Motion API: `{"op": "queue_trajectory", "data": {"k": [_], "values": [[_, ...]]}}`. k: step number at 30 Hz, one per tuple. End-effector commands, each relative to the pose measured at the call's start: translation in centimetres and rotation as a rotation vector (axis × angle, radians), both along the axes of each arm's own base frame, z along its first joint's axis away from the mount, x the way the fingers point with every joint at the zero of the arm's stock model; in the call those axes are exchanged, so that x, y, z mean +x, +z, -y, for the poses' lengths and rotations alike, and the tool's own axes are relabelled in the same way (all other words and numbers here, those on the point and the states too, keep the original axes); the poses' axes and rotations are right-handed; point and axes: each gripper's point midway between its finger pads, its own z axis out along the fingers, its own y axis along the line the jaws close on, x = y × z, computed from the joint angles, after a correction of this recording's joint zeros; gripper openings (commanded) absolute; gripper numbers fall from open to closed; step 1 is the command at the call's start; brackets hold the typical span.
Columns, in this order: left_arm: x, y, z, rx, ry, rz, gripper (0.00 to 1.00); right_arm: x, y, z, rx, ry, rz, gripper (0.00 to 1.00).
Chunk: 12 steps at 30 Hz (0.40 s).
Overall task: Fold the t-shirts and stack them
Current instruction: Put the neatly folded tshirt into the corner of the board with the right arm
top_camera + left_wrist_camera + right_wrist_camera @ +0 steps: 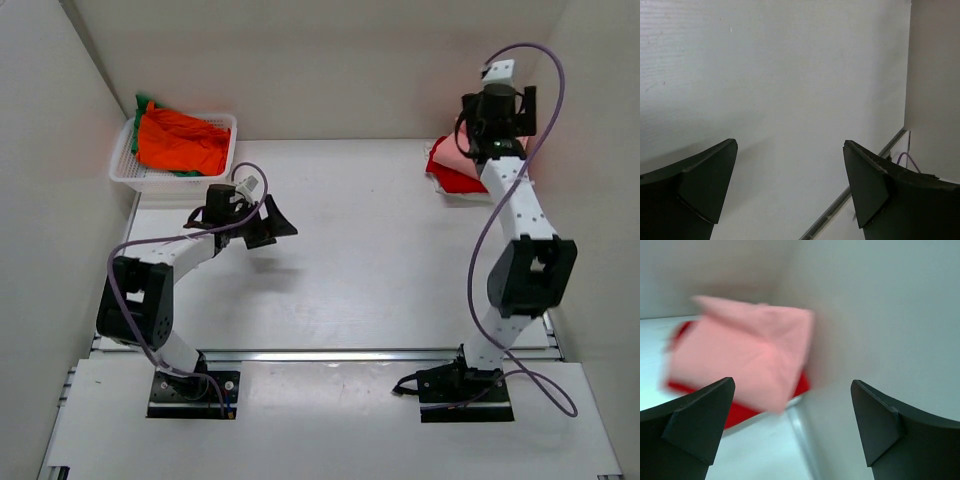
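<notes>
A folded salmon-pink t-shirt (745, 355) lies on a folded red t-shirt (735, 415) at the table's far right, by the wall; the top view shows the pink one (447, 160) over the red one (455, 181). My right gripper (792, 390) is open and empty, above and beside this stack, and the arm hides part of it in the top view (492, 150). An orange t-shirt (180, 140) lies over a green one (142, 103) in the basket. My left gripper (268, 222) is open and empty over bare table, its fingertips (720, 165) apart.
A white latticed basket (130, 172) stands at the far left against the wall. White walls enclose the table on the left, back and right. A metal rail (350, 354) runs along the near edge. Purple cables loop off both arms.
</notes>
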Motion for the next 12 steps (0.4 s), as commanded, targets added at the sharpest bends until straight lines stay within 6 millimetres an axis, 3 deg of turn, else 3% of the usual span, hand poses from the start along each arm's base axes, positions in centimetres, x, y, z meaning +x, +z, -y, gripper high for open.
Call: {"op": "queue_trajectory", "data": {"k": [1,3,5,6,7,8,9,10,12], "values": [[-3.0,1.2,-0.5,0.101,-0.089,0.005,0.99,-4.5,-2.7,-9.9,0.112,0.147,-0.118,0.99],[-4.6,1.6,-0.4,0.183,-0.148,0.023,0.98,-8.0,-5.5,-13.7,0.161,0.202,-0.228,1.0],[-6.3,2.2,-1.3,0.266,-0.141,0.05,0.99,-12.1,-10.2,-16.8,0.195,0.227,-0.344,0.99],[-7.2,1.4,-1.6,0.277,-0.144,0.043,0.98,-13.5,-10.0,-17.5,0.21,0.253,-0.34,0.99],[-7.7,2.6,-1.7,0.258,-0.135,0.085,0.98,-15.4,-12.5,-18.5,0.253,0.262,-0.389,0.99],[-8.8,2.8,-2.0,0.231,-0.126,0.097,0.99,-17.1,-13.7,-19.1,0.307,0.269,-0.41,0.99],[-9.7,1.7,-2.4,0.228,-0.121,0.076,0.99,-18.1,-13.3,-19.2,0.349,0.281,-0.394,0.99],[-10.3,2.4,-2.4,0.203,-0.124,0.085,0.99,-19.5,-14.8,-19.6,0.408,0.285,-0.433,0.99],[-11.6,1.2,-2.9,0.206,-0.126,0.042,0.99,-21.6,-15.7,-19.7,0.492,0.291,-0.433,0.99]]}}
